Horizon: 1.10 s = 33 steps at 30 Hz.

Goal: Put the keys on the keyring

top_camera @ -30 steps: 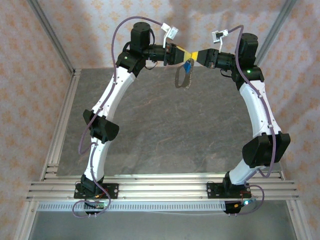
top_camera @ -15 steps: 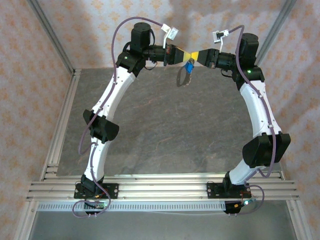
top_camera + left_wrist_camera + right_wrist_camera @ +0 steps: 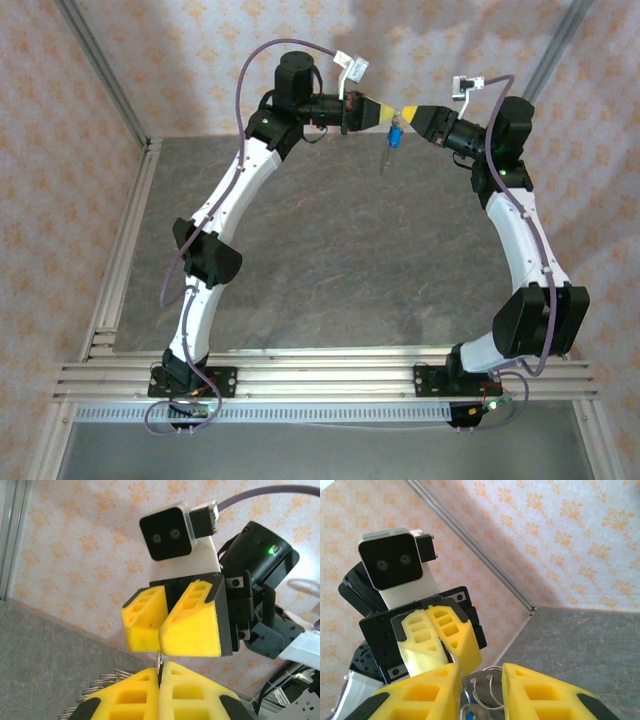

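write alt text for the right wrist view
A silvery wire keyring loop sits in the gap between the parted yellow plastic fingers of the right gripper at the bottom edge. Facing it, the left gripper pinches the loop's far side, closed, its boxy grey wrist camera above, against orange-patterned wallpaper and a grey stone-look table.

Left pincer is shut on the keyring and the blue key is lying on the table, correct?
Not quite. The left pincer is shut on the keyring, but the blue key is not lying on the table: it hangs in the air just below that pincer. The top external view shows it.
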### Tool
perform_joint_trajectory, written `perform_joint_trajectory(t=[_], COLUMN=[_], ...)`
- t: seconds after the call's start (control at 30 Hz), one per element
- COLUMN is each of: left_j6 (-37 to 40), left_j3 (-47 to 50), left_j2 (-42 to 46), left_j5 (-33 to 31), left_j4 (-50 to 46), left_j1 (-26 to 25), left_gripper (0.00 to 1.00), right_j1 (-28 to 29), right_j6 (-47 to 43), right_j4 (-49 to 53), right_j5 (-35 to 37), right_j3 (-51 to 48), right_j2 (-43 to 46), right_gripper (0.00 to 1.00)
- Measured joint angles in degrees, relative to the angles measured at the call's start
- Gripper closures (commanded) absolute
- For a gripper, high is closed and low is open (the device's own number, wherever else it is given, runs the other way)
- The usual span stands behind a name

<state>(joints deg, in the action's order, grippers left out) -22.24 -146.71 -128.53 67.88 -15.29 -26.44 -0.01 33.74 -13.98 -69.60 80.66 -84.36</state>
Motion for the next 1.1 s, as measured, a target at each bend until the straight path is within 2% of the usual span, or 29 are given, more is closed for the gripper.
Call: perform_joint_trajectory(t=[0.23,0.53,0.87,1.1], left_j6=[-2.2,-3.5,-5.0,-6.5], left_j3=[0.2,2.3,7.3,11.3], left_j2=[0.0,0.9,2.8,6.2], left_j5=[-0.9,-1.5,-2.8,-2.8], left_j4=[4.1,6.6,10.4,15.1], left_j1=[-0.2,0.2,-0.2,-0.5], left_gripper=[1.0,1.0,1.0,1.0], right_j1=[0.8,3.9,5.3,0.5], right_j6=[6.9,7.8,3.6,7.4], right_j4=[-8.8,-12.0,-7.3,-10.8], right_j5=[1.3,4.1,5.7,14.7], right_j3=[-3.2,-5.5,-12.0,-19.8], right_j2=[0.0,0.0,3.9,11.6], right_gripper=[0.79,0.88,0.86,0.85])
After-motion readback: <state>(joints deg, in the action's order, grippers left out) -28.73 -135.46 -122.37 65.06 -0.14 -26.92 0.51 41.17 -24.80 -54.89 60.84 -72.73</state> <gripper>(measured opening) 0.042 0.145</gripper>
